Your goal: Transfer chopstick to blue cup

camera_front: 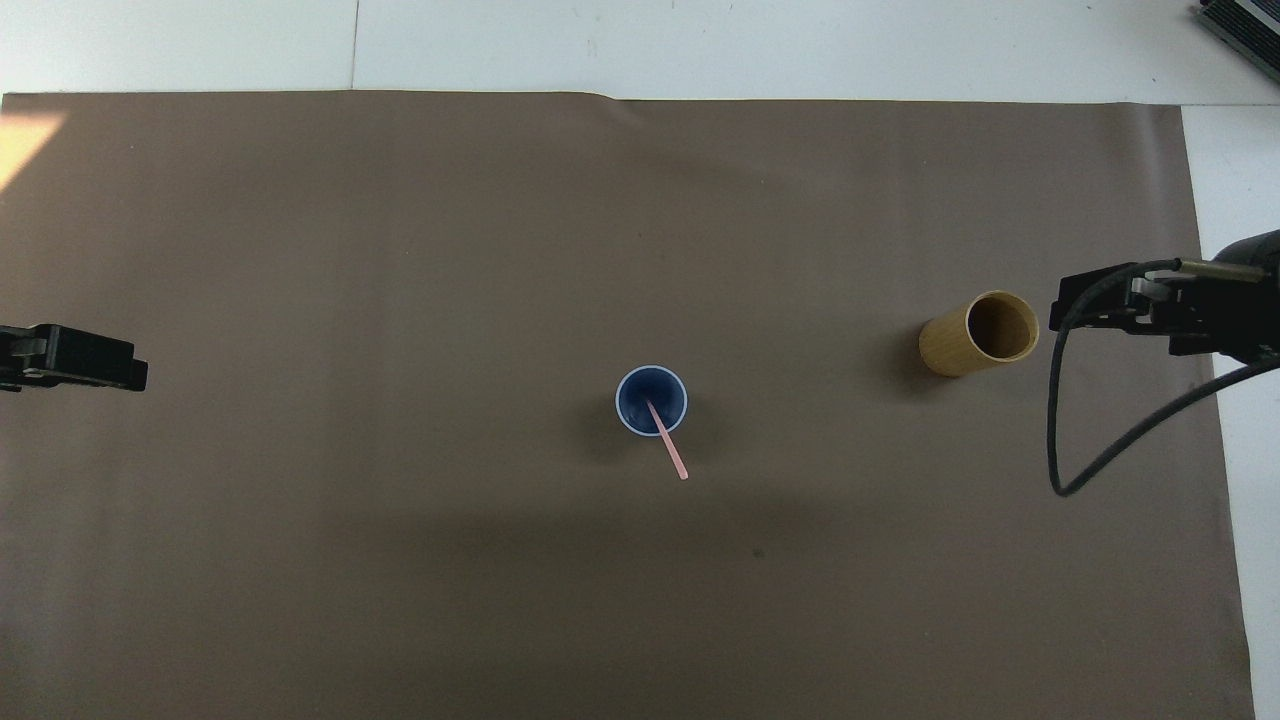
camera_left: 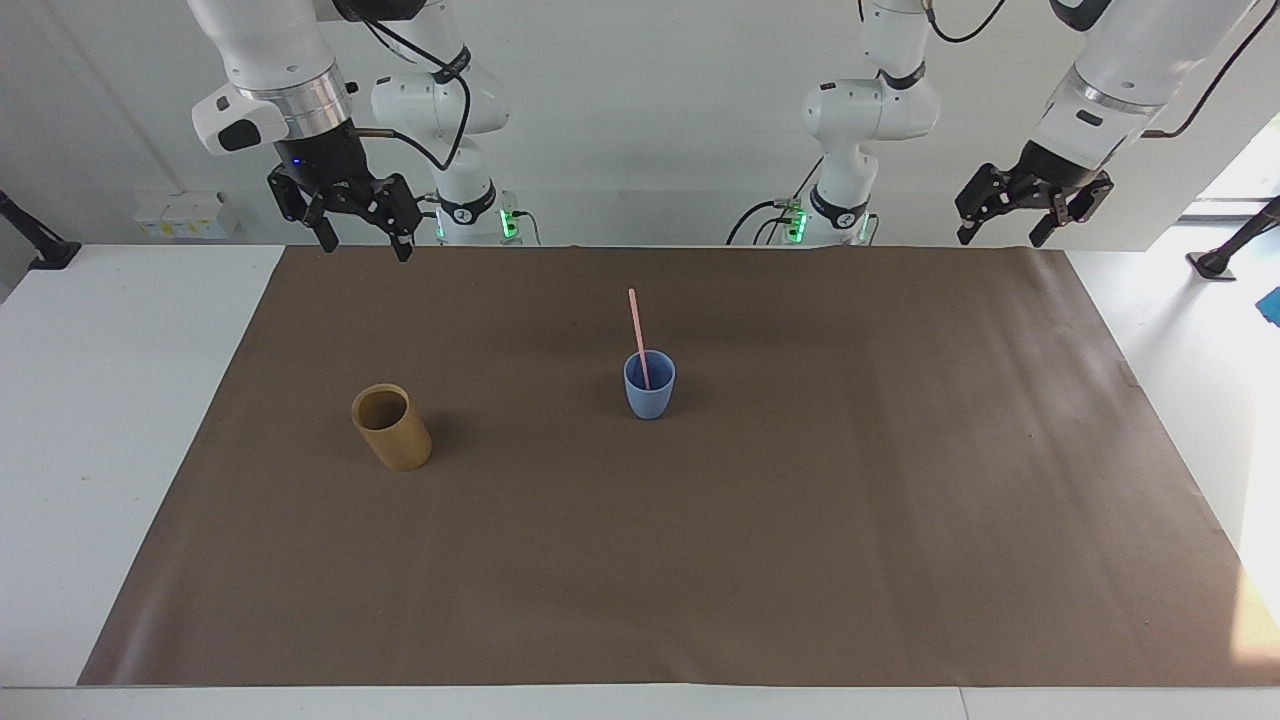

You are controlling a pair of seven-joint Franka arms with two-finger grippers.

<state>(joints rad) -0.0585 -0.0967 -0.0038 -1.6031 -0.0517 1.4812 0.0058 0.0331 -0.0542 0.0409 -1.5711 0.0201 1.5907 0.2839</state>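
Note:
The light blue cup (camera_left: 649,386) stands upright near the middle of the brown mat; it also shows in the overhead view (camera_front: 651,400). The pale pink chopstick (camera_left: 636,330) stands in the cup and leans toward the robots, about half of it above the rim; it also shows in the overhead view (camera_front: 670,446). My right gripper (camera_left: 363,250) hangs open and empty, high over the mat at the right arm's end (camera_front: 1075,308). My left gripper (camera_left: 998,241) hangs open and empty, high over the mat at the left arm's end (camera_front: 125,368).
A tan bamboo-like cylinder cup (camera_left: 392,427) stands empty on the mat toward the right arm's end, a little farther from the robots than the blue cup (camera_front: 978,332). The brown mat (camera_left: 800,560) covers most of the white table.

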